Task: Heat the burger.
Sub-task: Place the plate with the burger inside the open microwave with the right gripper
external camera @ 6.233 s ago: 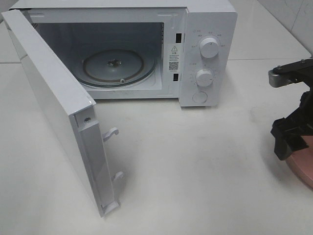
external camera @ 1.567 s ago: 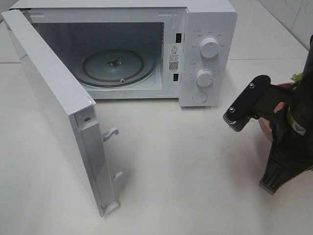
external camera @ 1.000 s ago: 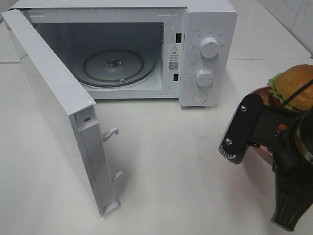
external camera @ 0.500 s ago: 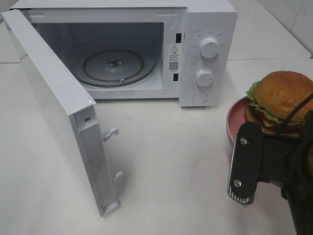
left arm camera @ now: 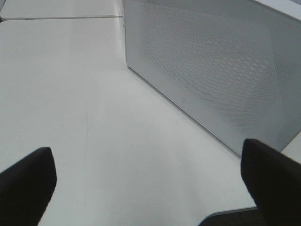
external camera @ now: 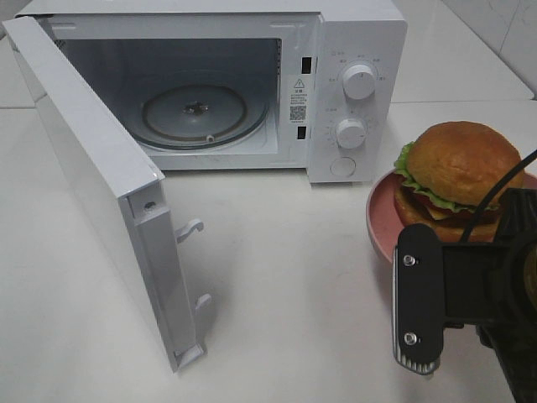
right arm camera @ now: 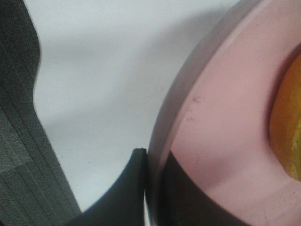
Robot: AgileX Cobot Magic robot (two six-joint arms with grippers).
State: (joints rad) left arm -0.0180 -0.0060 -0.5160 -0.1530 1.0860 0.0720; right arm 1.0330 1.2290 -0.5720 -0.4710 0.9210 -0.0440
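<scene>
The open microwave [external camera: 352,84] stands well apart from the right gripper [right arm camera: 157,188]. Its door [external camera: 92,168] is just ahead of the left gripper [left arm camera: 150,174], whose fingers are spread wide on nothing. The pink plate [external camera: 379,222] looks stiff and smooth, so likely slippery, and its rim is pinched between the right fingers [right arm camera: 129,188]. The burger [external camera: 457,168] sits loose on the plate just beyond that pinch. It looks soft and stacked, apt to slide if tilted. Carrying it level by the plate's rim seems wiser than squeezing the bun.
</scene>
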